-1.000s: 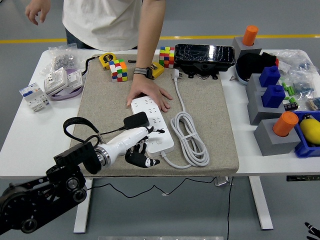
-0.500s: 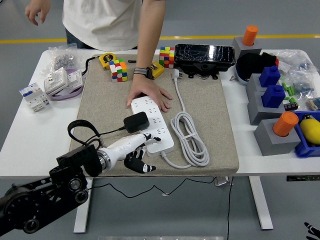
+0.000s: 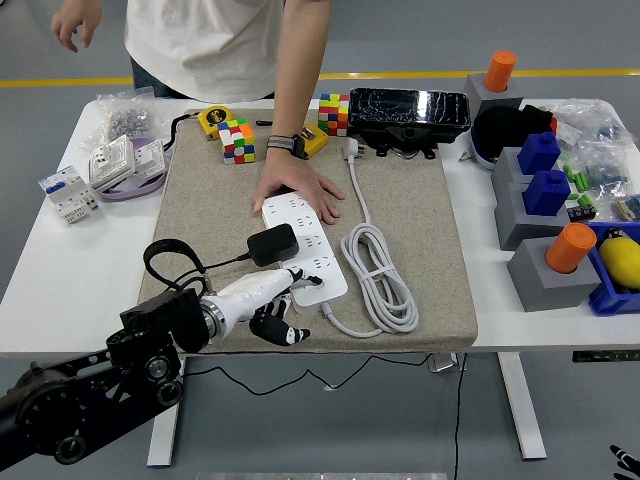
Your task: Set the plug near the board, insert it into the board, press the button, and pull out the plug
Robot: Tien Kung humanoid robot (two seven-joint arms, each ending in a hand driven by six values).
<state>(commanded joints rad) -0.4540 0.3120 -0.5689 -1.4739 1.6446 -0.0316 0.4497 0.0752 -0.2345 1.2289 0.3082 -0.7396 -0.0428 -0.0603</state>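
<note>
Head view: the board (image 3: pixel 305 246), a white power strip, lies on a grey mat (image 3: pixel 420 230) on the tabletop (image 3: pixel 60 280). A person's hand (image 3: pixel 298 187) lies flat on its far end, steadying it. The plug (image 3: pixel 273 244), a black adapter, stands in the board near its middle; its black cable (image 3: pixel 175 262) loops off to the left over the mat's edge. The board's own white cord (image 3: pixel 378 268) lies coiled just beside it on the right.

The left hand (image 3: pixel 272 295) reaches in from the lower left. One white finger stretches out, and its tip lies on the board's near end; the other fingers (image 3: pixel 285 327) curl down below the board's near edge. They grasp nothing. The plug sits apart from the hand, just beyond it. The right hand is out of view but for its fingertips in the bottom right corner.

Judging by this, insertion is done and the button press is in hand. Whether the fingertip sits exactly on the button is too small to tell. Next, the press wants a short, firm push straight down. After that the hand must move up to the plug, close round its body and pull straight up, while the person's hand keeps the board from lifting.
</note>
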